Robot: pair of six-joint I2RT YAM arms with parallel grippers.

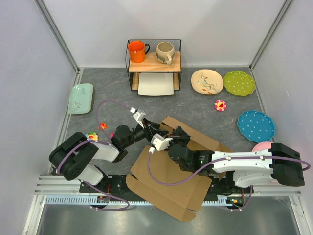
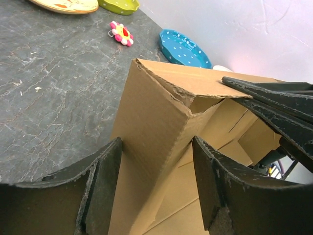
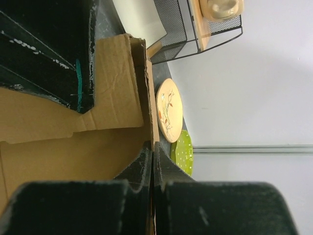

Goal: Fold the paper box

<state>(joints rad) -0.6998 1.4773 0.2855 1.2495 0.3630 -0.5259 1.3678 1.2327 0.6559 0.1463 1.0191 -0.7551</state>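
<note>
The paper box point(image 1: 168, 183) is a brown die-cut cardboard sheet lying at the near middle, with one wall raised at its far side. My left gripper point(image 1: 152, 128) is open. In the left wrist view its fingers point(image 2: 105, 181) stand on either side of the raised folded corner of the box point(image 2: 156, 107) with gaps on both sides. My right gripper point(image 1: 171, 133) is shut on the thin edge of the raised box wall. In the right wrist view point(image 3: 152, 156) the jaws pinch the cardboard point(image 3: 115, 98) between them.
A wire rack point(image 1: 154, 61) at the back holds an orange mug point(image 1: 137, 51) and a beige mug point(image 1: 165, 52), with a white tray point(image 1: 156, 84) below. Cream point(image 1: 207, 81), green point(image 1: 239, 82) and blue point(image 1: 256, 125) plates lie right, a flower toy point(image 1: 220, 105) near them. A mint tray point(image 1: 80, 98) lies left.
</note>
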